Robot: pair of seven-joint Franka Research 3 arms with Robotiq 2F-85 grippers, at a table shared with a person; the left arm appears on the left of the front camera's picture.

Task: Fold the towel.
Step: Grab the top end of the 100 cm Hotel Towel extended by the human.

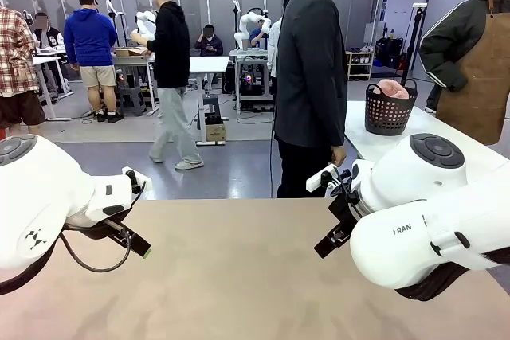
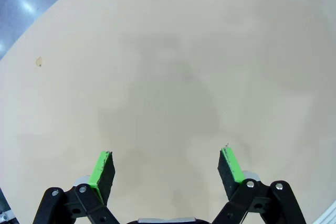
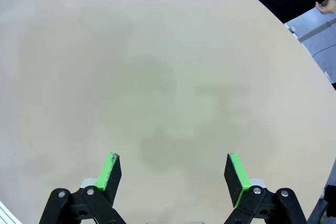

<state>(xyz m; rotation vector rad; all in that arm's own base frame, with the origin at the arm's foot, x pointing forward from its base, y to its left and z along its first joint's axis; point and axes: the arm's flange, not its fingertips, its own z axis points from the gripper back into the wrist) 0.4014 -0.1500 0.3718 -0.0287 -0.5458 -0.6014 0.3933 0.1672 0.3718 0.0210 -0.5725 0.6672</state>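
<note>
From the front, the towel (image 1: 391,87) is not on the tan table (image 1: 239,276) at all. It sits bunched as a pale pink lump in a dark basket (image 1: 388,115) on a white side table (image 1: 374,145), off past the far right corner, with a person in a brown apron (image 1: 478,93) just beside it. Bundled like that, I can't tell which way its long edge runs. A person in a dark jacket (image 1: 311,77) stands at the far edge between the two arms. The right arm (image 1: 430,228) is clearly the nearer one to the basket, and the left arm (image 1: 48,197) is well apart from it on the other side. Looking down the left wrist, the left gripper (image 2: 167,157) has its green pads spread wide with nothing between them, only bare tabletop beneath. Down the right wrist it is the same. The right gripper (image 3: 173,160) gapes wide and empty over bare table, a hand (image 3: 326,7) showing off the far edge. I'd guess the towel must first be brought over and laid flat.
</note>
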